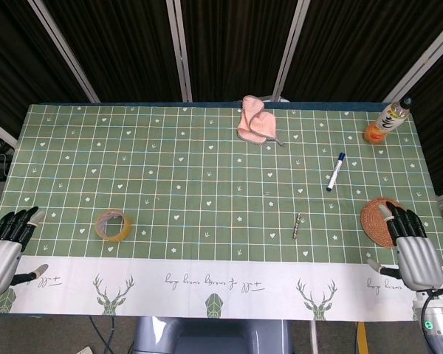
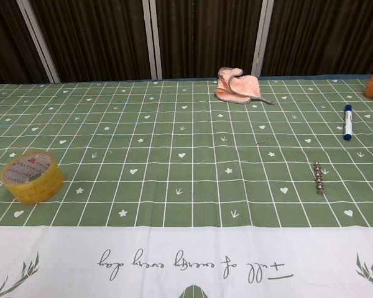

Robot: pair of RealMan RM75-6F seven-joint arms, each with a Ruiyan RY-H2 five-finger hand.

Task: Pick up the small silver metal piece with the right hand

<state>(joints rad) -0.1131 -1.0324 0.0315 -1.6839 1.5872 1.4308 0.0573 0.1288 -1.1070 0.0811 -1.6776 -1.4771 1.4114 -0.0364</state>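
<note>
The small silver metal piece (image 1: 297, 225) lies flat on the green checked cloth, right of centre; the chest view shows it as a short beaded rod (image 2: 319, 177). My right hand (image 1: 409, 249) hovers at the table's front right corner, fingers spread and empty, well to the right of the piece and over the edge of a woven coaster (image 1: 376, 217). My left hand (image 1: 6, 243) hovers at the front left corner, fingers apart, holding nothing. Neither hand shows in the chest view.
A roll of yellow tape (image 1: 113, 224) sits front left. A pink cloth (image 1: 254, 123) lies at the back centre, a blue marker (image 1: 334, 171) right of centre, and an orange drink bottle (image 1: 384, 122) stands at the back right.
</note>
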